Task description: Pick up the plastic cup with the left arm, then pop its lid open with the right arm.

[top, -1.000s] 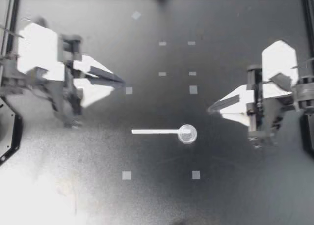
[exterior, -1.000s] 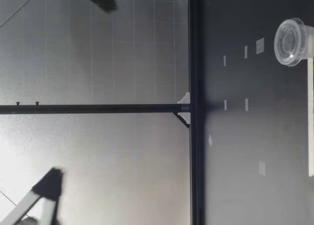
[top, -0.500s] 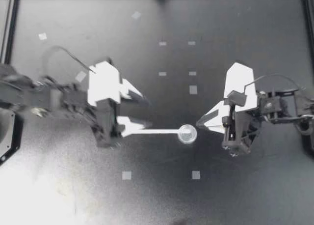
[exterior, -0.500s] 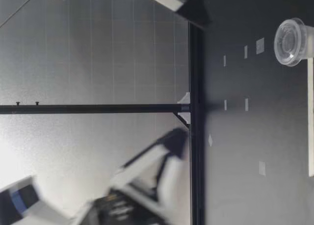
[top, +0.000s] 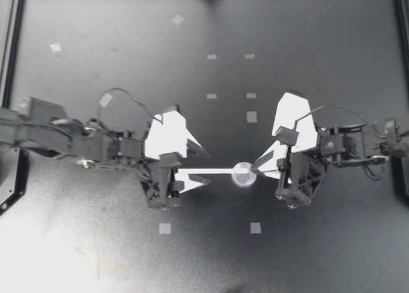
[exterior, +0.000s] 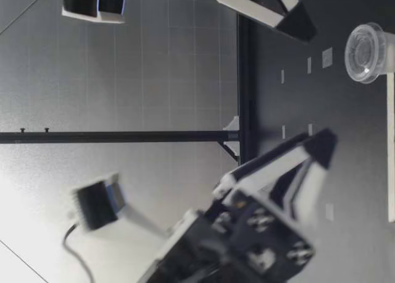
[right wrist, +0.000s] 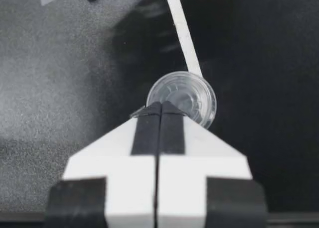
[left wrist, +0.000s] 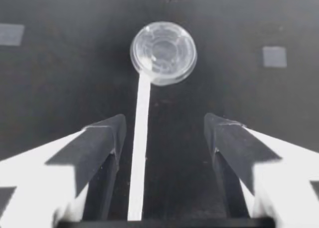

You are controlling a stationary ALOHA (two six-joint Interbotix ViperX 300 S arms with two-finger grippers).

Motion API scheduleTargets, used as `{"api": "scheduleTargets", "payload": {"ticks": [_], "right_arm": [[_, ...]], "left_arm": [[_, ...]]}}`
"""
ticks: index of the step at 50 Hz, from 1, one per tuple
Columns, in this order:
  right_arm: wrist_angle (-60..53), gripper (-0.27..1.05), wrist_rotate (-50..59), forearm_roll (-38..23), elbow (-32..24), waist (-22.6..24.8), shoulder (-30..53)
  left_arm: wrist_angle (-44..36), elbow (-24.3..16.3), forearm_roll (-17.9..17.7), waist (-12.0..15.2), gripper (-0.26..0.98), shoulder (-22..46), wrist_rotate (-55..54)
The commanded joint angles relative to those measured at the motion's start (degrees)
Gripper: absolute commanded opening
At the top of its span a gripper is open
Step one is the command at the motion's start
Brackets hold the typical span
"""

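Strip (top: 220, 171) axis left-right, cup (top: 243, 174) end rightward | left pincer (top: 208, 167) released astride | right pincer (top: 255, 168) clenched

Robot lab bench, not a home or shop.
Matte black table (top: 332, 37) with small tape squares (top: 165, 228) stuck in rows, black frame rail (exterior: 244, 79) round its edge, grey gridded backdrop panel (exterior: 154, 73) on the far side.

The cup (top: 243, 174) is clear, the strip (top: 211, 171) is plain white, and the black counter (top: 319, 43) carries small pale grey squares (top: 252, 117) in a loose grid.
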Motion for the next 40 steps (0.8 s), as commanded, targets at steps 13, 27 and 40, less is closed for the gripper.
{"api": "scheduleTargets", "payload": {"ticks": [13,27,40], "right_arm": [[-1.14,-0.03,1.32,0.09,-0.70,0.35,-0.09],[-2.72,-0.03,2.99,0.09,0.53,0.97,0.79],[-3.34,-0.03,3.52,0.09,0.62,1.23,1.85]], "left_arm": [[-1.85,-4.92,0.18,-0.09,0.59,5.54,1.67],[-3.96,-6.42,0.18,-0.09,0.59,8.26,2.02],[-5.98,-8.17,0.26,-0.09,0.59,10.63,2.11]]}}
